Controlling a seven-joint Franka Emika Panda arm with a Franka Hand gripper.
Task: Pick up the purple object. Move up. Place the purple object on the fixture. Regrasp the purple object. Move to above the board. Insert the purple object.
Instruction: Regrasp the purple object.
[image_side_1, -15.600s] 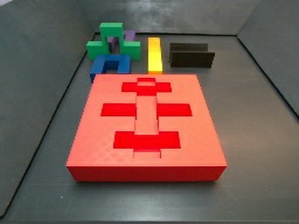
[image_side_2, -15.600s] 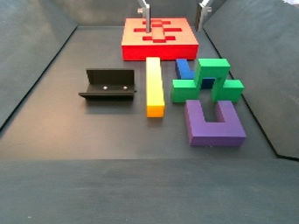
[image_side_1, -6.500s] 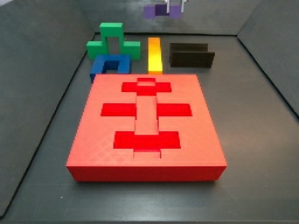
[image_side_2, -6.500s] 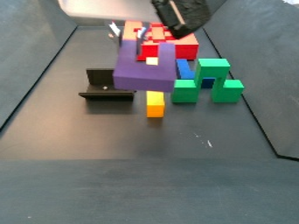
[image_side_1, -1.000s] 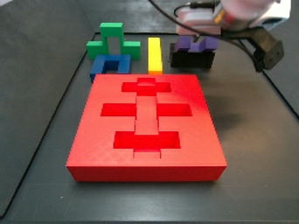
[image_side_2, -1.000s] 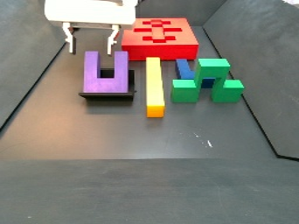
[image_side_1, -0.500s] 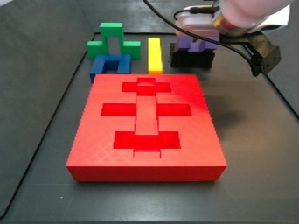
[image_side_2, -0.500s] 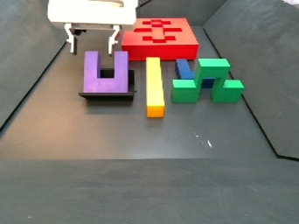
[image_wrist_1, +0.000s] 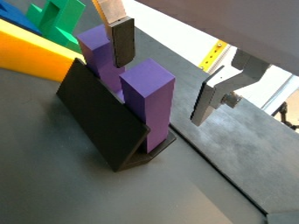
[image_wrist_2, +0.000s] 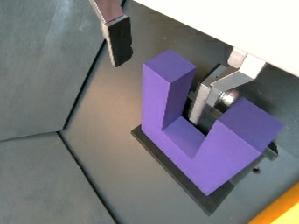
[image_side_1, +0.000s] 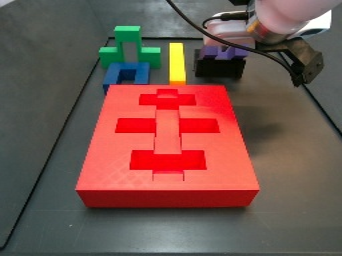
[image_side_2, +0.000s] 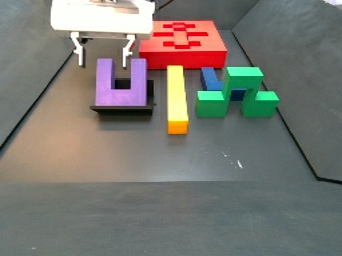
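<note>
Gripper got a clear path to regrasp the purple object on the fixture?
Probably yes. The gripper is open just above the purple object, which leans on the fixture with its prongs exposed. The fingers flank one prong; nothing lies between.

Yellow bar (image_side_2: 175, 98), blue block (image_side_2: 210, 78) — green cross-shaped block (image_side_2: 239, 90) beside it

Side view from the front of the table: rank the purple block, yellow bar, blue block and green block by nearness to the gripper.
The gripper hangs open at the prong end of the purple block.
1. Purple block: on the fixture, right by the fingers.
2. Yellow bar: next over.
3. Blue block: beyond the bar.
4. Green block: outermost.
</note>
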